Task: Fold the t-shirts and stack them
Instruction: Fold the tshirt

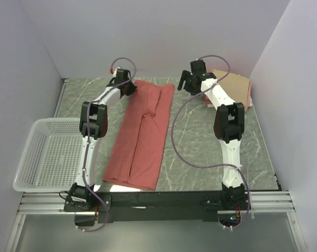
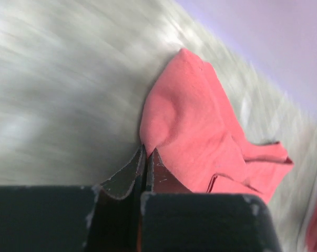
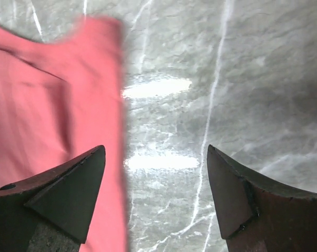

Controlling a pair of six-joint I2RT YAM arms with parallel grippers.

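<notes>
Cloth: the salmon-red t-shirt (image 1: 142, 136), soft and matte, folded into a long strip, lies just right of the rigid white mesh basket (image 1: 29, 142). Left gripper (image 2: 146, 152) clamps tight on its far basket-side corner. Right gripper (image 3: 155, 149) gapes wide, holding nothing, beyond the opposite edge, and should likely take that corner level before lifting.

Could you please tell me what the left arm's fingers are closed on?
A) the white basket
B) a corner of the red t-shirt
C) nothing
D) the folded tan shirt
B: the left wrist view shows the left fingers pinching a corner of the red t-shirt.
</notes>
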